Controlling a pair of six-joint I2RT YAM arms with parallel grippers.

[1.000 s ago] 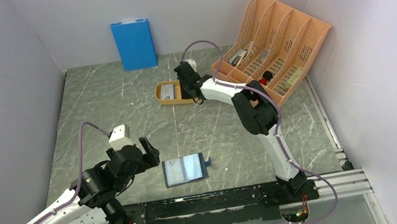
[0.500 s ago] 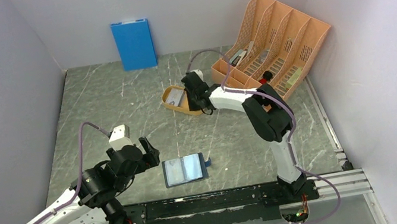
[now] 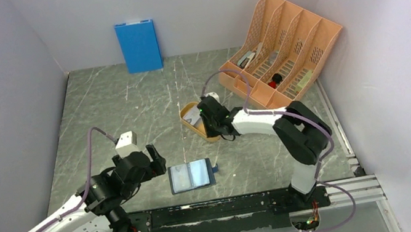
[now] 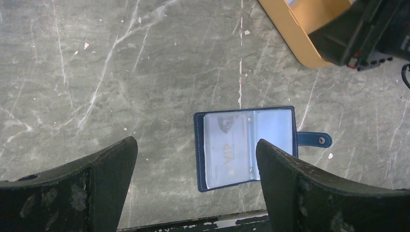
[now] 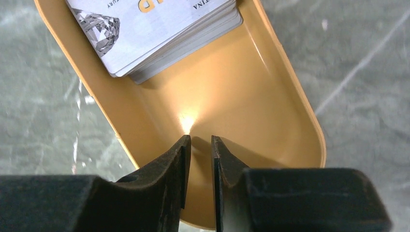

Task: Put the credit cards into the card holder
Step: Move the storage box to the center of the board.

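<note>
Seen from above, the card holder (image 3: 191,175) lies open and flat on the table (image 3: 116,117), its clear pockets too small here to read. Just left of it hangs the left gripper (image 3: 154,156), fingers spread wide and touching nothing. Beyond the holder and slightly right sits the orange tray (image 3: 191,128). The right gripper (image 3: 206,119) partly covers the tray, so only a pale sliver of the credit cards (image 3: 192,115) shows inside. Far beyond the holder a blue panel (image 3: 139,45) leans on the back wall. Far beyond it to the right stands an orange file rack (image 3: 291,40), its contents hard to make out. In the left wrist view the holder lies between the two spread fingers (image 4: 82,188), its snap tab (image 4: 316,140) pointing right and faint print showing in one pocket. The tray (image 4: 295,34) is cut off at the upper right, behind the black bulk of the right gripper. In the right wrist view the cards (image 5: 159,29) form a stack clipped by the top edge. The fingers (image 5: 164,174) are drawn almost together, with a thin orange slit between them. They seem to reach down inside the tray's (image 5: 270,111) near end, though they hide the rim there.
</note>
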